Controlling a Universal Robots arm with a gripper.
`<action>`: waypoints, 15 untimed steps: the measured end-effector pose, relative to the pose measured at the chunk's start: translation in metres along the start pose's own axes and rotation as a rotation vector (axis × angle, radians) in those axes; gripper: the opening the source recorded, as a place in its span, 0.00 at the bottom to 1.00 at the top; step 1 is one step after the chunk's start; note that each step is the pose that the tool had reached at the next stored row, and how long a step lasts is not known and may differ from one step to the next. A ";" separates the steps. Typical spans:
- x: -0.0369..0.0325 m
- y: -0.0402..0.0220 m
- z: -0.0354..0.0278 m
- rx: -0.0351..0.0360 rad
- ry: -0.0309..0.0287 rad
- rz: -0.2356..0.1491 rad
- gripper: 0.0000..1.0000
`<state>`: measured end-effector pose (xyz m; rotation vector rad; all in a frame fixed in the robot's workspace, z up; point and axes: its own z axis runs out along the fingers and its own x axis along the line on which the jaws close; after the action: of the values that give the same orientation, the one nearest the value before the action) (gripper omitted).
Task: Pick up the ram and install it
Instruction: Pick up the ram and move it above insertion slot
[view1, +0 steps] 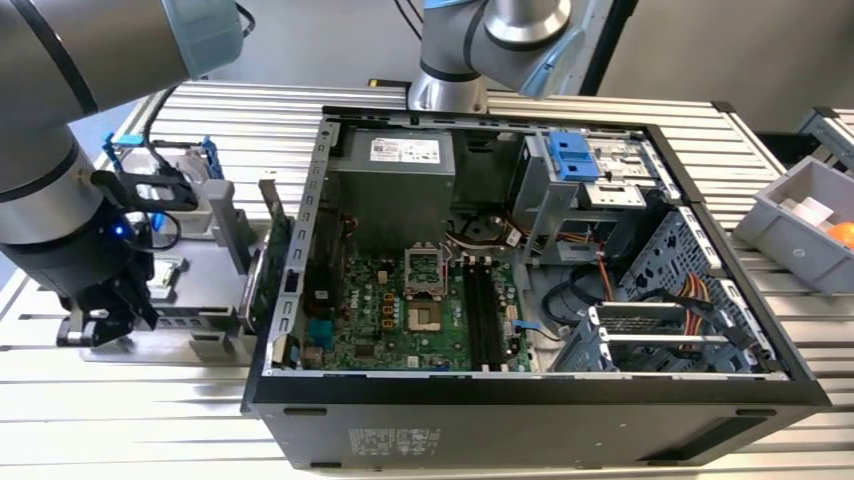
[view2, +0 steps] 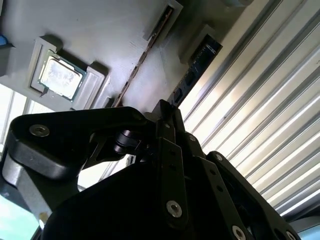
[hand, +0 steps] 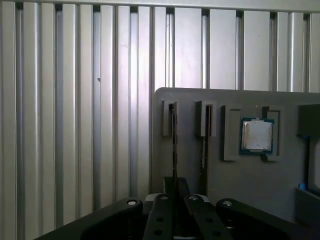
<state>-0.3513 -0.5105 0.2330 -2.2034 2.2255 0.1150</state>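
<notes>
Ram (hand: 174, 142): held in the gripper, lifted out of its slot in the grey holder (hand: 190, 97).
Claw (hand: 175, 182): positioned at the ram's end; closed on it.
Processor (hand: 257, 135): kept nearby in the holder.

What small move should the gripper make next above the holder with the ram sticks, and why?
Probably a short move up and away with the ram farther from the processor. In both wrist views the gripper lines up with that stick's edge, and it is held clear of its holder slot.
</notes>
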 end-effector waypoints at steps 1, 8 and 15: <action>-0.0001 0.0000 -0.0008 -0.0001 0.0001 0.000 0.00; -0.0004 0.0003 -0.0069 0.0000 0.0000 0.000 0.00; -0.0008 0.0006 -0.0133 0.0000 0.0001 0.000 0.00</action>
<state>-0.3513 -0.5105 0.2463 -2.2034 2.2256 0.1150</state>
